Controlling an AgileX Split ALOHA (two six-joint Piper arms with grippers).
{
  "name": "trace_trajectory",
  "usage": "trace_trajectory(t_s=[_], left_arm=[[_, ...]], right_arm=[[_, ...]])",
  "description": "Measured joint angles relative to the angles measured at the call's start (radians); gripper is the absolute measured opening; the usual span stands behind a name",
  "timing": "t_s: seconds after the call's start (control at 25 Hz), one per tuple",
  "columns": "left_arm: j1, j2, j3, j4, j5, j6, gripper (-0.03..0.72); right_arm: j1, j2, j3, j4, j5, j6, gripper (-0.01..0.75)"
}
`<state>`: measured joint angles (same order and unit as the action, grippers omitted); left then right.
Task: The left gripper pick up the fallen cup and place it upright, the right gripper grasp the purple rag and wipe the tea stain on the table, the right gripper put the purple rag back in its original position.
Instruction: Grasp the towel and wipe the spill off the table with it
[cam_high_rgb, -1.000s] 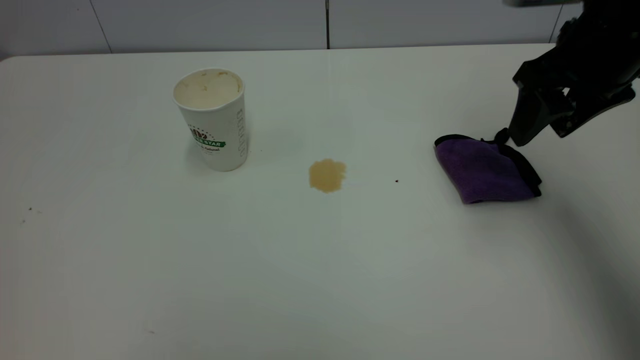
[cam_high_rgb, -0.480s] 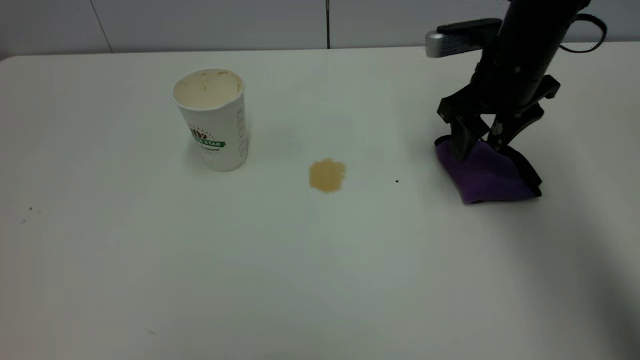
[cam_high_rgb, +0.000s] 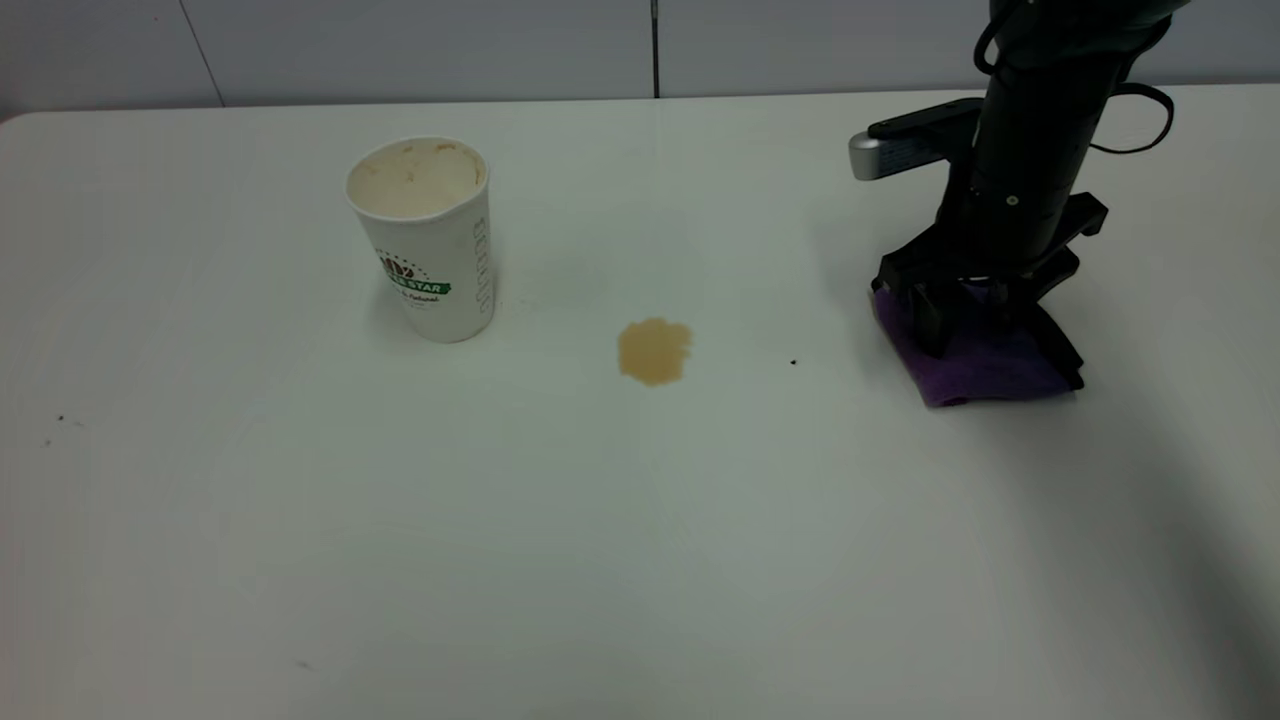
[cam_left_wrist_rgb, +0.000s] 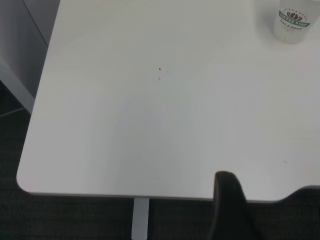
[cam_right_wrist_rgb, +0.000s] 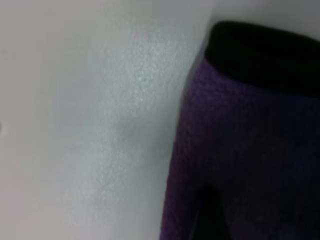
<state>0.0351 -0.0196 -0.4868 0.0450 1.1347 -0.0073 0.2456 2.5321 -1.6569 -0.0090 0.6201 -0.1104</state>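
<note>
Exterior view shows the right gripper's (cam_high_rgb: 968, 318) fingers (cam_high_rgb: 925, 315) spread and pressed down astride the rag (cam_high_rgb: 985, 365), poised to pinch it for wiping, while the stain (cam_high_rgb: 654, 351) lies well left of the rag on the bench (cam_high_rgb: 640, 560) and the cup (cam_high_rgb: 428, 240) stands upright beyond.

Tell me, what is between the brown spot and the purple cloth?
Only a tiny black speck lies between the tea stain and the purple rag; otherwise bare table, exterior view.
</note>
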Motion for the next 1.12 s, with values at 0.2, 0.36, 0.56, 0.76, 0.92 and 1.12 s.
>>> trace_trajectory(t_s=[0.2, 0.36, 0.56, 0.76, 0.92, 1.12], left_arm=[[0.0, 0.0, 0.0, 0.0, 0.0, 0.0, 0.462], [0.0, 0.0, 0.0, 0.001, 0.0, 0.0, 0.462], [0.0, 0.0, 0.0, 0.001, 0.0, 0.0, 0.462], [0.0, 0.0, 0.0, 0.001, 0.0, 0.0, 0.462], [0.0, 0.0, 0.0, 0.001, 0.0, 0.0, 0.462], [0.0, 0.0, 0.0, 0.001, 0.0, 0.002, 0.462]], right_arm=[[0.012, 0.005, -0.001, 0.017, -0.011, -0.002, 0.278], [0.055, 0.015, -0.018, 0.085, -0.048, -0.071, 0.05], [0.135, 0.082, -0.175, 0.151, -0.014, -0.102, 0.042], [0.191, 0.171, -0.37, 0.154, 0.087, -0.103, 0.042], [0.25, 0.225, -0.49, 0.161, 0.134, -0.105, 0.042], [0.344, 0.245, -0.539, 0.171, 0.177, -0.106, 0.042]])
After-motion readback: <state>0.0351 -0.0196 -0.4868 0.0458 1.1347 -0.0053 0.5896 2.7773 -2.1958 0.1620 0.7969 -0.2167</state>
